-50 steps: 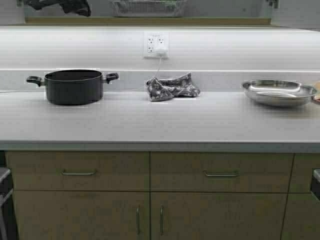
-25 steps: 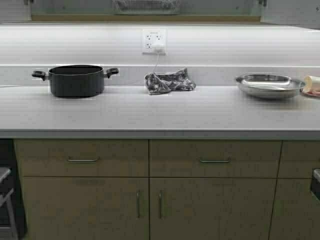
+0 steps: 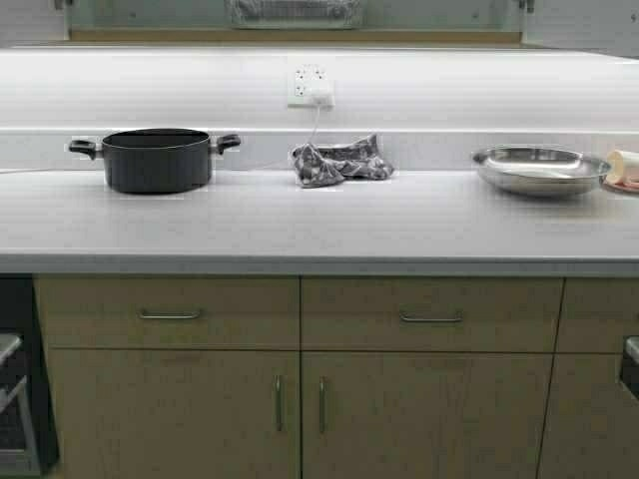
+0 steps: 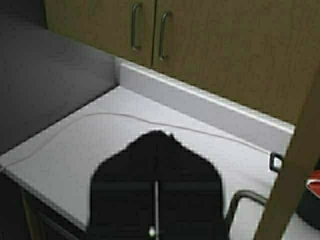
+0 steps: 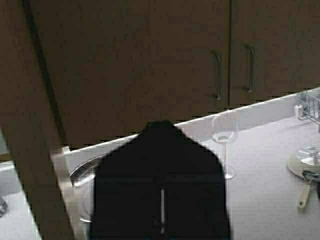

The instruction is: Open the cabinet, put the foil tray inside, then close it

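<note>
The cabinet (image 3: 300, 37) runs along the top edge of the high view, and its pale grey interior shows. The foil tray (image 3: 293, 10) sits inside it, silver and crinkled, only its lower part in view. Neither gripper shows in the high view. In the left wrist view my left gripper (image 4: 157, 134) is shut and empty, above the white counter, beside a tan door edge (image 4: 292, 165). In the right wrist view my right gripper (image 5: 161, 124) is shut and empty, above the counter, with a tan door edge (image 5: 40, 150) beside it.
On the counter (image 3: 319, 225) stand a black pot (image 3: 157, 159), a crumpled grey cloth (image 3: 339, 162) below a wall socket, and a round steel bowl (image 3: 539, 168). Tan base cabinets (image 3: 300, 399) lie below. A wine glass (image 5: 224, 142) stands farther along.
The robot has backed away from the counter, so the scene looks smaller and shows more of the base cabinets. The dark arm at the top left a second ago is out of view.
</note>
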### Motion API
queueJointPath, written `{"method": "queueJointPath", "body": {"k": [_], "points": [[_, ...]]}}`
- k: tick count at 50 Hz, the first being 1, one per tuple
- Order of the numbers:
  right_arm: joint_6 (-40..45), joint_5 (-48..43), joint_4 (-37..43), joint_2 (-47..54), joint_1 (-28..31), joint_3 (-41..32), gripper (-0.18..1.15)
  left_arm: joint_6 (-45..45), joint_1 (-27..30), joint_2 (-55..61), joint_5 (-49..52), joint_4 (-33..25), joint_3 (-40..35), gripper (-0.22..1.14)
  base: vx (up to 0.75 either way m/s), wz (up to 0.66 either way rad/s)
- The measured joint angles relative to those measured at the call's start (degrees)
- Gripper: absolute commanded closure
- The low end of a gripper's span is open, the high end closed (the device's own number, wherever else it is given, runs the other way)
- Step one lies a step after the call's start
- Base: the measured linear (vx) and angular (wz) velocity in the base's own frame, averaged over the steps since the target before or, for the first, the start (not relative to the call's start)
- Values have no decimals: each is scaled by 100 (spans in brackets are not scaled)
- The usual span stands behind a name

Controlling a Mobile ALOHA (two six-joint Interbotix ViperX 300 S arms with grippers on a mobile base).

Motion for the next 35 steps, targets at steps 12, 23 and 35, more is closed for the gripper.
{"method": "queueJointPath", "body": {"k": [12,23,35], "points": [[0,0,18,659,-35,-598,90,-62,-35,914,-141,-176,-896,87,2,-1],[0,-9,26,888,158,-650,90,-70,-422,1485,-316,-220,-1230,87,2,0],[-35,-9,18,967,448,-659,90,-44,-826,1503,-369,-211,-1213,87,2,0]]}}
